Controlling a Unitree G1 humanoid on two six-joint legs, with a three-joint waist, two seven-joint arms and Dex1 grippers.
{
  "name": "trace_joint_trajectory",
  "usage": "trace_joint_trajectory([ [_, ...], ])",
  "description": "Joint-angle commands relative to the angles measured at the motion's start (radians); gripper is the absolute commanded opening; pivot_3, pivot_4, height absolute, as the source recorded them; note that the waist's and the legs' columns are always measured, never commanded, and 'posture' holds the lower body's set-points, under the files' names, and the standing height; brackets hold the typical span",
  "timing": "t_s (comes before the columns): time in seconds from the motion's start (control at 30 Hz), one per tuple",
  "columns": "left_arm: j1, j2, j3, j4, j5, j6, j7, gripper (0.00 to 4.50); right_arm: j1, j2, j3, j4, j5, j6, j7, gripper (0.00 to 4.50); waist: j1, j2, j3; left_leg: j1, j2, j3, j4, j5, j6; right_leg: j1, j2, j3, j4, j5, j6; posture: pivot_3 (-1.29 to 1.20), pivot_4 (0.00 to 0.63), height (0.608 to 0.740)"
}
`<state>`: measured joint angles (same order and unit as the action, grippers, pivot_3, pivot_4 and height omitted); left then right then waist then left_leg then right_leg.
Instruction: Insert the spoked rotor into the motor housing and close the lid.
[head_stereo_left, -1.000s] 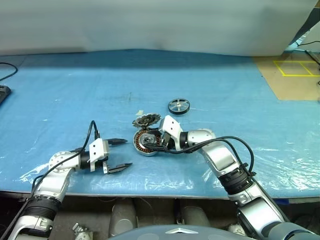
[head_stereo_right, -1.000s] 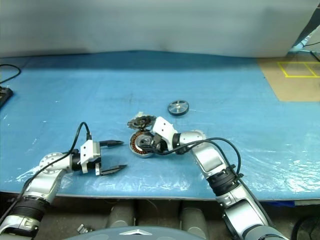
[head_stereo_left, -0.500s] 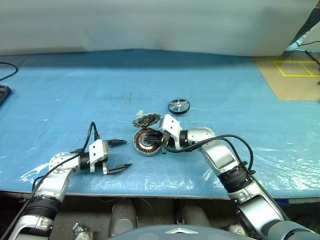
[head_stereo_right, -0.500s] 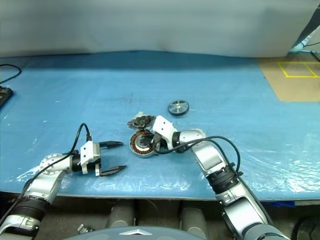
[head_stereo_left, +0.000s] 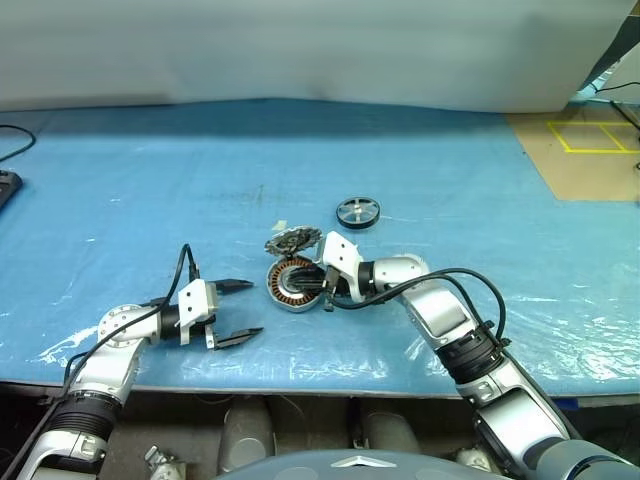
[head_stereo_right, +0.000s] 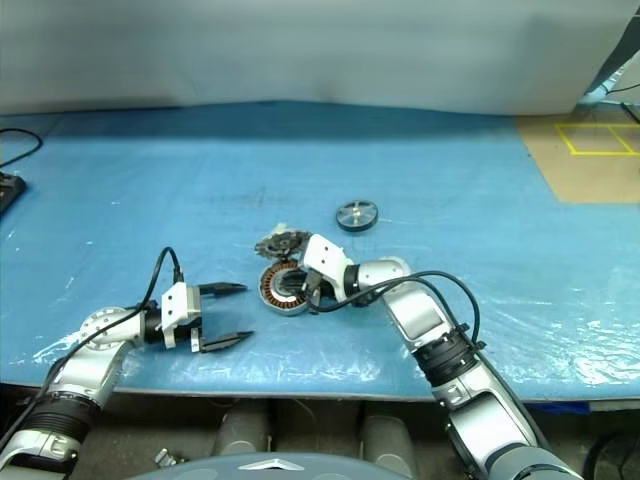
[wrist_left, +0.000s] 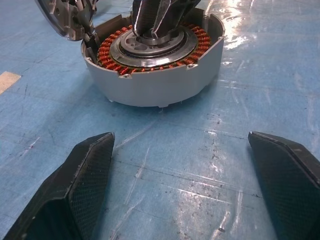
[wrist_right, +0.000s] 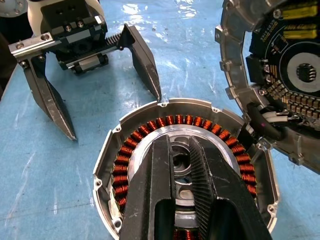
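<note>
Right wrist view: right gripper (wrist_right: 182, 165) reaches, nearly closed, into motor housing (wrist_right: 107, 165).

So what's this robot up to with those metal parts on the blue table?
It is assembling a small motor. The right gripper has its fingers closed over the hub in the middle of the motor housing, a grey ring lined with copper windings. The lid leans beside the housing, joined by wires. The left gripper hovers open nearby. Another wheel-like disc lies apart, untouched.
</note>
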<state>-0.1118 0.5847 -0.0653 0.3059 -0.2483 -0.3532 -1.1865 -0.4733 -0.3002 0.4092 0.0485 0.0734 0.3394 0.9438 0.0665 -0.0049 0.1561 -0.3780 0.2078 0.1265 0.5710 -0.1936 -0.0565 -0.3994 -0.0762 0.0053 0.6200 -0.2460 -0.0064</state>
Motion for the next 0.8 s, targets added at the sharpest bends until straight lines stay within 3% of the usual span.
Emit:
trace_joint_trajectory([
  [0.03, 0.004, 0.001, 0.004, -0.026, -0.001, -0.006, 0.008, 4.5, -0.016, -0.005, 0.002, -0.005, -0.011, -0.023, -0.002, 0.58, 0.0, 0.0, 0.0, 0.0, 0.0, 0.0, 0.0, 0.0, 0.0, 0.0, 0.0, 0.0, 0.0, 0.0, 0.0, 0.0, 0.15, 0.74],
  [0.8, -0.004, -0.005, -0.008, -0.061, 0.007, 0.021, 0.032, 4.5, -0.043, -0.016, -0.003, 0.037, -0.037, -0.073, -0.003, 0.58, 0.0, 0.0, 0.0, 0.0, 0.0, 0.0, 0.0, 0.0, 0.0, 0.0, 0.0, 0.0, 0.0, 0.0, 0.0, 0.0, 0.15, 0.74],
])
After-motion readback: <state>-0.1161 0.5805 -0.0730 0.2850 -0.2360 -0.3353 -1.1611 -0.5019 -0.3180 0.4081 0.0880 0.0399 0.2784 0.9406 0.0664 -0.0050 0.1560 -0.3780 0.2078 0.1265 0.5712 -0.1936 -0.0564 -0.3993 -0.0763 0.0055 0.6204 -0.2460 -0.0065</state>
